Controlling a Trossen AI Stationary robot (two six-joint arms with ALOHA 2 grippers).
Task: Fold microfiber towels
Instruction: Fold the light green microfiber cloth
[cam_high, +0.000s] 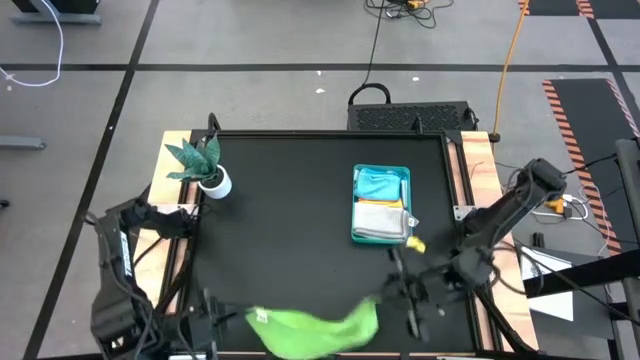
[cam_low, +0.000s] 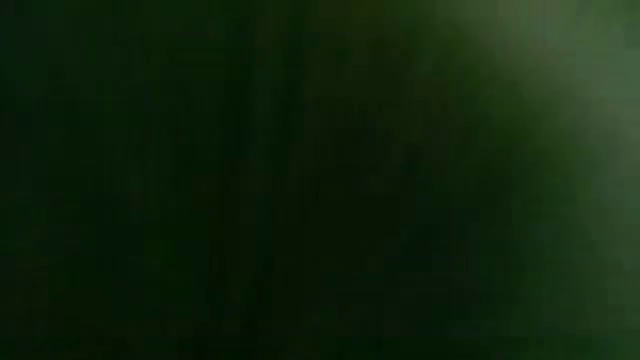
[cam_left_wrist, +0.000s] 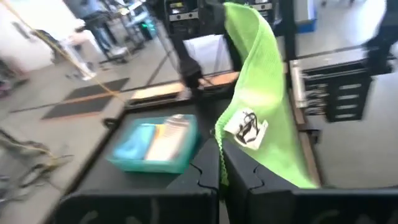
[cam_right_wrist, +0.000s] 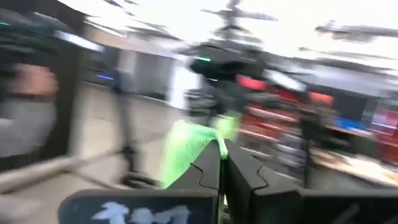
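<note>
The lime green towel (cam_high: 312, 330) hangs stretched between my two grippers over the table's near edge, sagging in the middle. My left gripper (cam_high: 243, 318) is shut on its left end, my right gripper (cam_high: 382, 298) on its right end. In the left wrist view the towel (cam_left_wrist: 264, 93) runs away from my fingers, a white label (cam_left_wrist: 245, 127) near them. The low view is a dark green blur, seemingly the towel right at the lens. A turquoise-blue towel (cam_high: 379, 185) and a white-grey towel (cam_high: 378, 221) lie folded in the teal tray (cam_high: 407, 180). My left gripper pinches the towel's left end at its edge (cam_left_wrist: 219, 138) between its two fingers, right beside the white label. The cloth runs up and away toward the other arm, and its free side hangs down slack (cam_left_wrist: 292, 168). One layer or several, I cannot tell. My right gripper pinches the towel's right end (cam_right_wrist: 217, 142) between its two shut fingers. The cloth falls away from the fingertips in a bunched strip (cam_right_wrist: 183, 152) toward the left arm. The blur hides how many layers are caught.
A small green plant in a white pot (cam_high: 207, 168) stands at the table's far left corner. The teal tray sits right of centre, with a small yellow piece (cam_high: 416, 243) by its near corner. The black table top (cam_high: 290, 230) lies between plant and tray.
</note>
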